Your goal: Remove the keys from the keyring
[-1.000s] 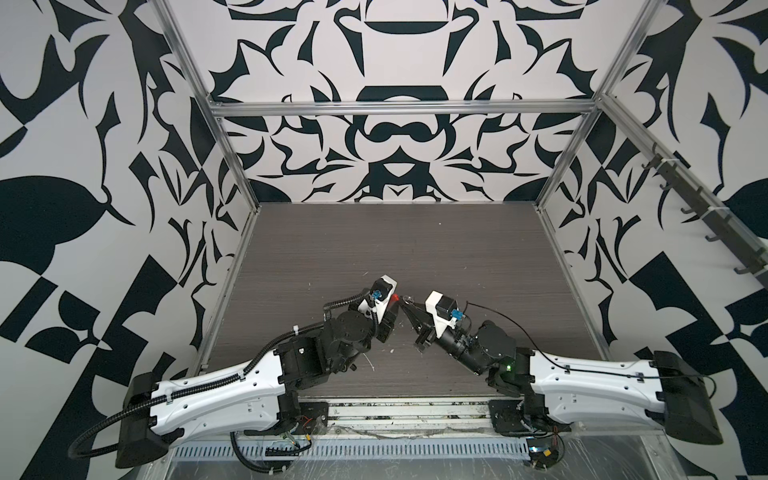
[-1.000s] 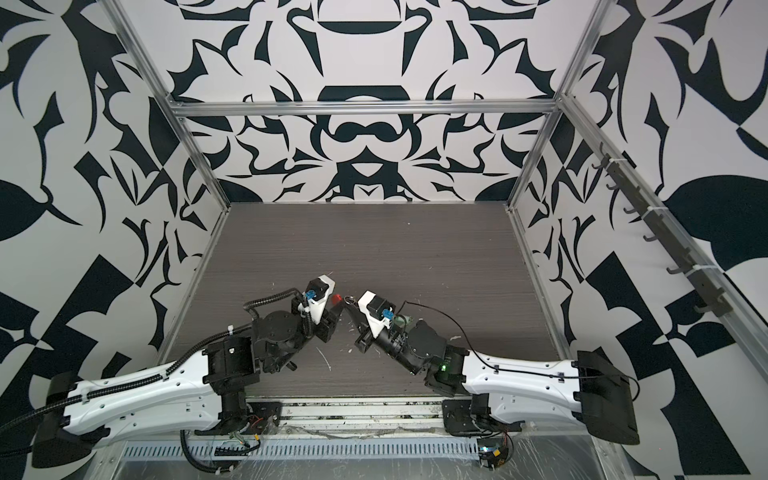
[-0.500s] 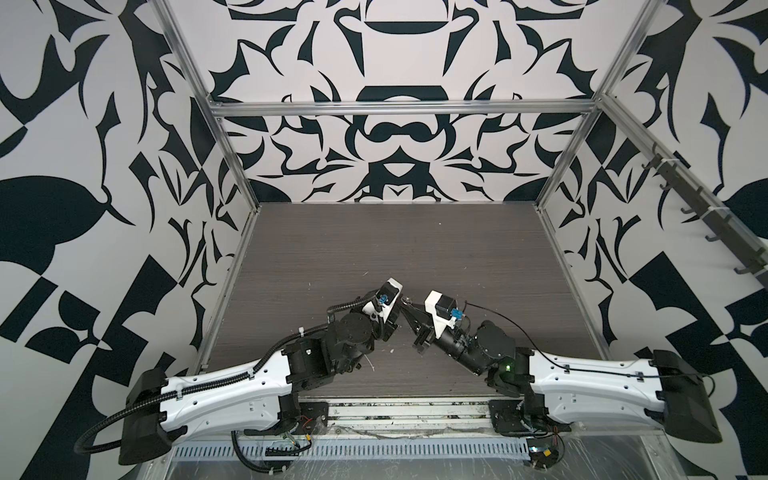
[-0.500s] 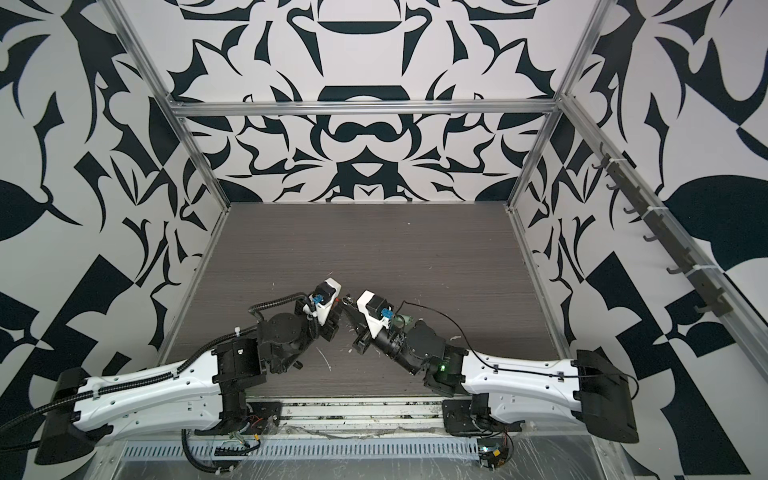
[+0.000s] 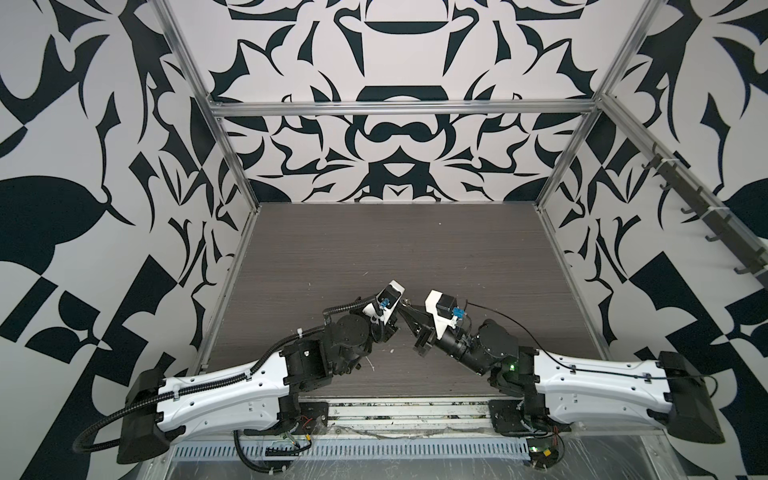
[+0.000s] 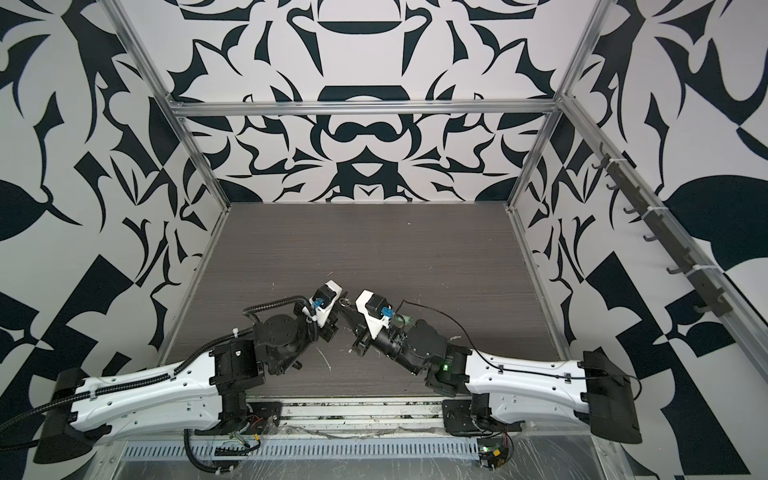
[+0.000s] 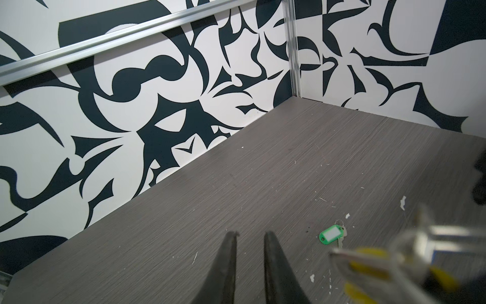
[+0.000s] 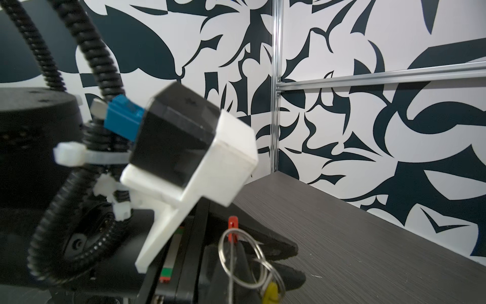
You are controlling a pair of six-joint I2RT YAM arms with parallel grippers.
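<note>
Two arms reach in from the near edge of the table (image 5: pixel 374 249) and meet over its near half, about midway between the left and right edges.

Nearest, the right gripper (image 5: pixel 406 308): jaws closed on the keyring (image 8: pixel 222 251), which stands upright in them, a red key tag at the ring plain in the right wrist view. The yellow-tagged key (image 8: pixel 269 290) hangs from the hoop by a small split ring, still threaded on.

Facing it, the left gripper (image 7: pixel 251 234): jaws parted by a narrow gap, nothing between them. The right wrist view puts its fingers (image 8: pixel 278 246) just beside the hoop, not around it. Whether they touch the wire I cannot tell.

Just beyond the left jaws, toward the far right corner, the green-tagged key (image 7: pixel 332 234) lies flat on the table, apart from the hoop. Off already, by the look of it. In both top views it is hidden or too small to find.

Step in hand, as I judge it: freeing the second key, the yellow one. The next move calls for the left jaws to shift sideways onto the yellow tag or its split ring, pinch it, and work it round to the hoop's opening while the right keeps the hoop from turning. Thin wire, small target, so a slip is likely.

Writing: none legible. The green tag carries a white label insert, blank as far as shows. No brand marks are readable on the arms or cameras.
</note>
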